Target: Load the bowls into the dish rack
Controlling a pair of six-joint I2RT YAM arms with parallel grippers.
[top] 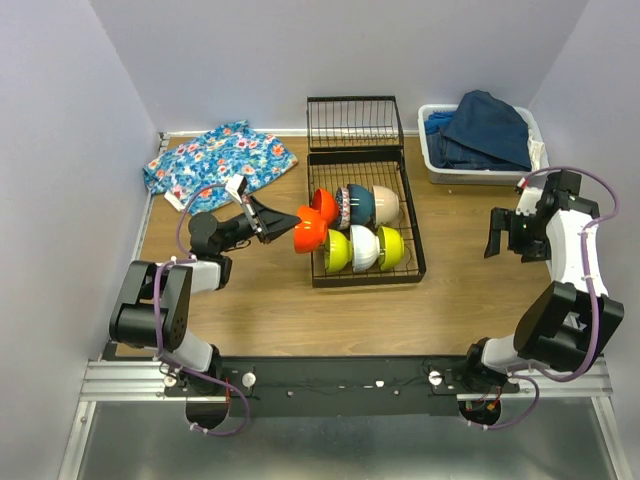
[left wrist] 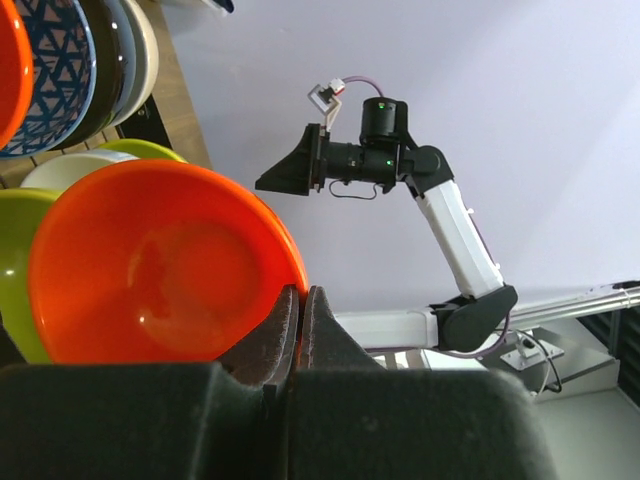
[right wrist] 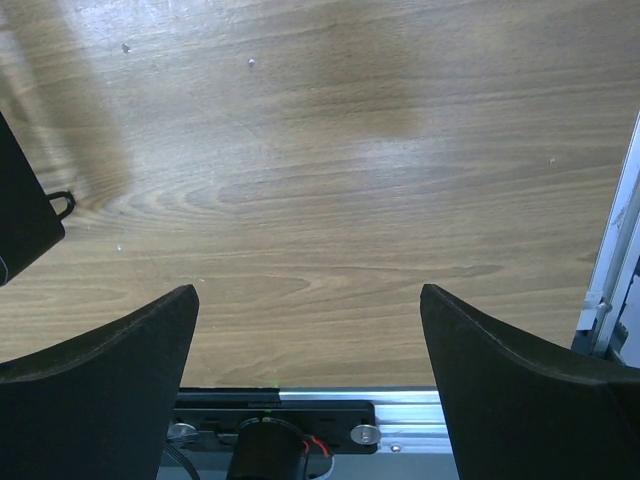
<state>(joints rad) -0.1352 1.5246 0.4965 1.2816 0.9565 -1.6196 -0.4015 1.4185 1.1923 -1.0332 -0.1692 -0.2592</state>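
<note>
My left gripper (top: 284, 222) is shut on the rim of a red-orange bowl (top: 310, 233), held on edge at the left side of the black wire dish rack (top: 412, 236). In the left wrist view the bowl (left wrist: 160, 265) fills the left half and the fingertips (left wrist: 300, 300) pinch its rim. In the rack stand another red-orange bowl (top: 324, 205), a blue-white patterned bowl (top: 343, 206), a dark blue bowl (top: 361, 204), a beige bowl (top: 386, 203), two yellow-green bowls (top: 336, 249) and a white bowl (top: 364, 247). My right gripper (top: 497, 232) is open and empty over bare table at the right.
A floral cloth (top: 218, 155) lies at the back left. A white bin (top: 437, 160) of blue clothes stands at the back right. The rack's hinged wire end panel (top: 354, 123) stands behind the rack. The right wrist view shows wood table (right wrist: 320, 180) and the front rail (right wrist: 400, 410).
</note>
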